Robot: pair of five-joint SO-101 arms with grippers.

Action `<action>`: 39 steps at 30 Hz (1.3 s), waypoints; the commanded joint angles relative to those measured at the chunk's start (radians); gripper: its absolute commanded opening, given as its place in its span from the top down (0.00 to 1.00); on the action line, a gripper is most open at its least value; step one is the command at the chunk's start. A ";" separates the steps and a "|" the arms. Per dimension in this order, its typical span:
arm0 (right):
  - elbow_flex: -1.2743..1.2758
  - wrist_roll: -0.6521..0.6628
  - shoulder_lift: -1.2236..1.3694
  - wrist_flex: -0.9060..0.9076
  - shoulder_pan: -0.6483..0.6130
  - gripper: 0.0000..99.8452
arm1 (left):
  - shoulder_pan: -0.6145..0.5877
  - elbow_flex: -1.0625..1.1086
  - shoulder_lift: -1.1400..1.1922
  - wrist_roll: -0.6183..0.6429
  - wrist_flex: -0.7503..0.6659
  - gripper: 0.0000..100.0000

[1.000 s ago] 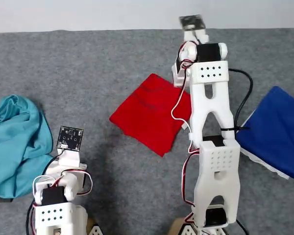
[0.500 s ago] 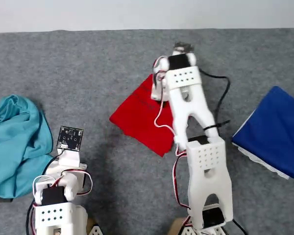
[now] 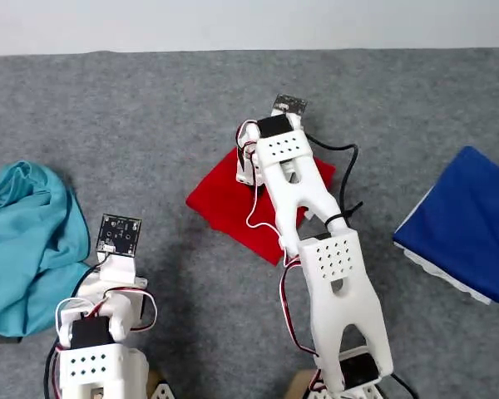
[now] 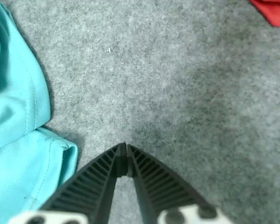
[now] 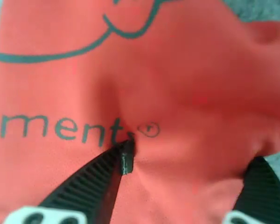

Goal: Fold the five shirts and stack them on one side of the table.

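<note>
The right pincer (image 5: pixel 193 172), jaws spread wide, has swung left onto the red shirt (image 3: pixel 220 204) mid-table. The left pincer (image 4: pixel 126 157), pinched closed, sits near-left beside the teal shirt (image 3: pixel 25 241); the blue shirt (image 3: pixel 466 220) lies right

High view: bright, even, diffuse light from overhead. Desk (image 3: pixel 150 108) evenly lit, no glare. Right arm (image 3: pixel 333 266) throws only a soft shadow close beside it on the red shirt (image 3: pixel 220 199). Thin dark band under the blue shirt (image 3: pixel 466 216) edge. Teal shirt (image 3: pixel 25 241) shaded in its folds.
Left wrist view: broad soft dark patch on the desk ahead of the left hand (image 4: pixel 126 161), narrow shadow along the teal hem.
Right wrist view: red cloth brightly lit, creases gently shaded, small shadow at one fingertip of the right hand (image 5: pixel 191 161).
</note>
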 commanded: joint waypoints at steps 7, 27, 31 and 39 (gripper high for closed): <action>-0.037 0.066 0.031 0.031 -0.002 0.96 | 0.006 -0.004 -0.008 0.006 -0.017 0.99; -0.232 0.394 -0.159 0.225 0.145 0.99 | 0.006 -0.004 -0.008 0.006 -0.017 0.99; -0.092 0.404 -0.298 0.225 0.176 0.99 | 0.006 -0.004 -0.008 0.006 -0.017 0.99; 0.212 0.519 -0.621 0.223 0.309 0.99 | 0.006 -0.004 -0.008 0.006 -0.017 0.99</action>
